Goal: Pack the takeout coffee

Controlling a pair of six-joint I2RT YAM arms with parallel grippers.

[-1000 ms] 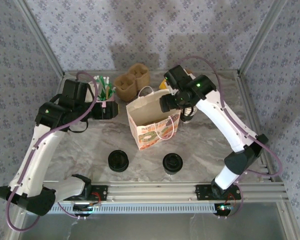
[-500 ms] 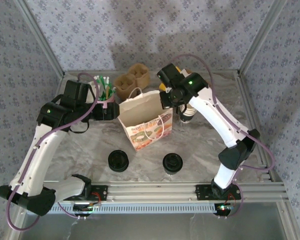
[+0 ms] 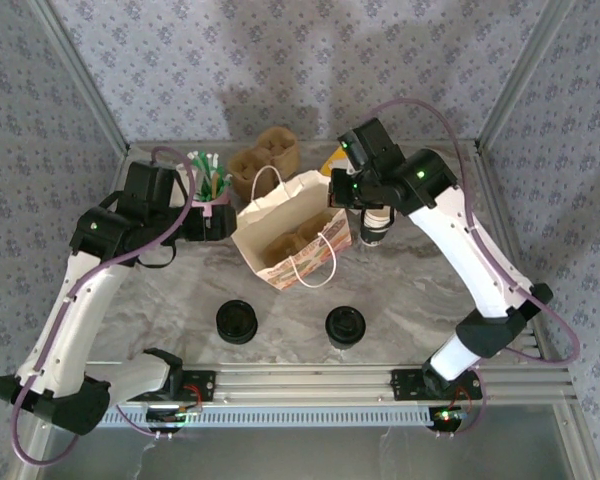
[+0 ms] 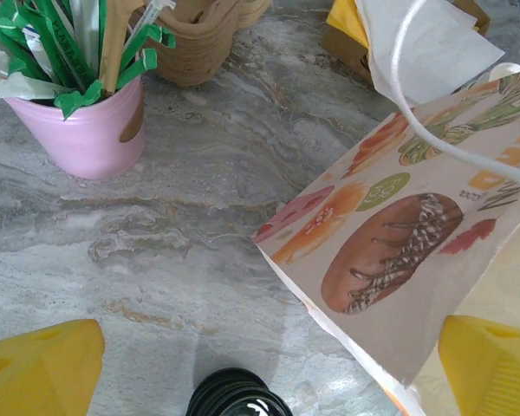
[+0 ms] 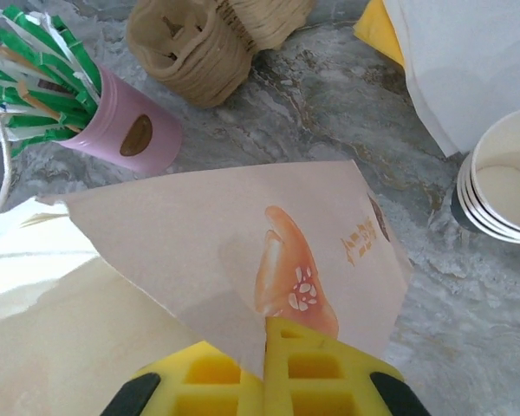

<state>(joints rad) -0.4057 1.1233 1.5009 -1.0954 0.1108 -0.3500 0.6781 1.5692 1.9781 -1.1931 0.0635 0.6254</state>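
Note:
The takeout coffee [image 3: 345,326], a small cup under a black lid, stands near the front of the table, to the right of centre. The printed paper bag [image 3: 285,238] leans at mid-table with its mouth open upward. My right gripper [image 3: 343,196] [image 5: 267,347] is shut on the bag's right rim [image 5: 243,251], and paper is pinched between its yellow fingers. My left gripper [image 3: 220,222] [image 4: 264,368] hovers open just left of the bag [image 4: 399,260], holding nothing.
A low pile of black lids [image 3: 237,321] [image 4: 236,397] lies at the front left. Lidless cream cups [image 3: 377,226] [image 5: 503,186] are stacked right of the bag. At the back are a pink cup of green straws [image 3: 208,185] [image 4: 87,121], brown cup carriers [image 3: 265,160] [image 5: 199,43] and napkins [image 5: 468,61].
My right gripper has shut on the bag's rim, then lifted and pulled it. The bag slid left and tipped, so its mouth now gapes upward. The left arm barely moved.

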